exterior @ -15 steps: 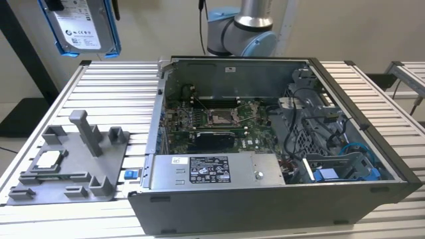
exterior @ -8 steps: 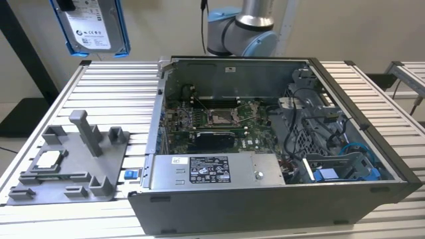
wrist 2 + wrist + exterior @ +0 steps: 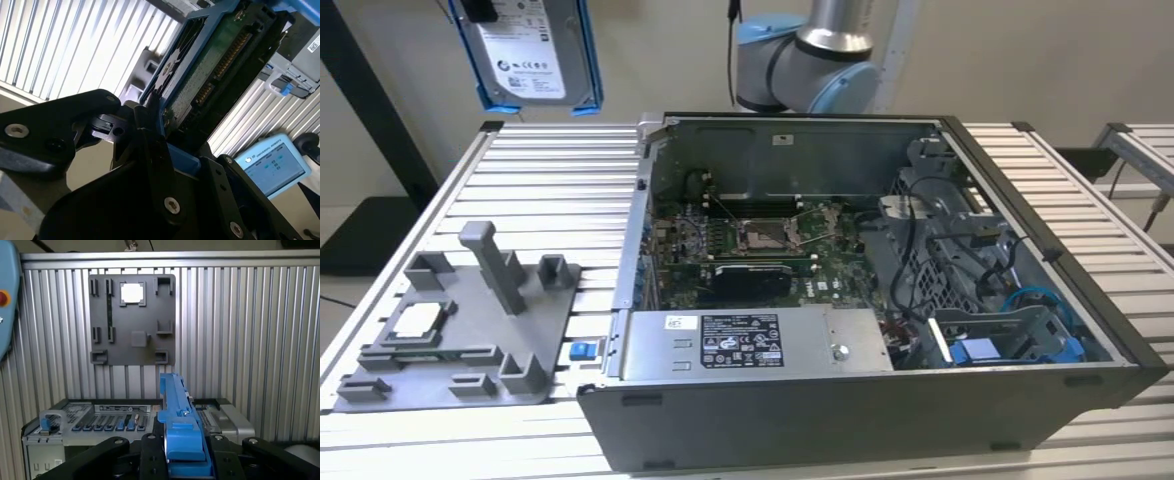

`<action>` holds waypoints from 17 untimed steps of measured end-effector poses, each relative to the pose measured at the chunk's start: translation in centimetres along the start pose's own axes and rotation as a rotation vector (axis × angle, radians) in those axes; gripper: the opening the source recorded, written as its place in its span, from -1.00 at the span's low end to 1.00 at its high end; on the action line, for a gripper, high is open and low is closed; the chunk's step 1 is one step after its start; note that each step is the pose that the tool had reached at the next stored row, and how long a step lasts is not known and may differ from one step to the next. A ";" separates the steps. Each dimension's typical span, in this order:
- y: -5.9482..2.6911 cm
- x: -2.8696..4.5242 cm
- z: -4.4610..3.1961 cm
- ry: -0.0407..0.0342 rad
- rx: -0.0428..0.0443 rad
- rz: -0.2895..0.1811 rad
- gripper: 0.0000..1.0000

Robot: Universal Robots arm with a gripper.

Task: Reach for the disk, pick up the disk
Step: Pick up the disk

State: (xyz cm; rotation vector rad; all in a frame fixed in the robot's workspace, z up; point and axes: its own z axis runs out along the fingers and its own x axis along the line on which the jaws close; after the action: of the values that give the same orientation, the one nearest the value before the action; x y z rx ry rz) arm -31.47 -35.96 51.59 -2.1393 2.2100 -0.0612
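The disk [image 3: 534, 55], a silver drive with a white label between blue side rails, hangs upright in the air above the table's far corner at the exterior view's left. In the first wrist view the disk [image 3: 175, 405] stands edge-on, and my gripper [image 3: 182, 445] is shut on its blue rail, with a black finger [image 3: 150, 452] on either side. The second wrist view shows the green circuit-board side of the disk [image 3: 215, 65] rising out of my gripper [image 3: 167, 142].
An open computer case [image 3: 1067, 300] sits in the middle of the slatted aluminium table [image 3: 547, 170]. At the exterior view's left lies a grey fixture plate [image 3: 534, 330] holding a small square chip [image 3: 416, 320]. The arm's base [image 3: 807, 60] stands behind the case. A teach pendant [image 3: 272, 167] lies below.
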 end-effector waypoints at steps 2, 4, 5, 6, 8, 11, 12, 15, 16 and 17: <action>-0.54 -0.02 0.04 -0.0001 -0.0001 0.000 -1.00; -1.08 -0.03 0.08 0.0000 -0.0002 0.000 -1.00; -1.35 -0.04 0.10 0.0000 -0.0003 0.000 -1.00; -1.61 -0.05 0.12 0.0000 -0.0003 0.000 -1.00; -2.17 -0.07 0.16 0.0000 -0.0005 0.000 -1.00; -3.05 -0.10 0.23 0.0000 -0.0007 0.000 -1.00; -3.35 -0.11 0.25 0.0000 -0.0008 0.000 -1.00; -4.25 -0.14 0.32 0.0000 -0.0011 0.000 -1.00; -4.55 -0.15 0.34 0.0000 -0.0013 0.000 -1.00; -4.80 -0.15 0.36 0.0000 -0.0013 0.000 -1.00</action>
State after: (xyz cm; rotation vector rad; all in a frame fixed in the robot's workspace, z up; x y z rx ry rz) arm -26.66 -35.96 51.59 -2.1399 2.2107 -0.0598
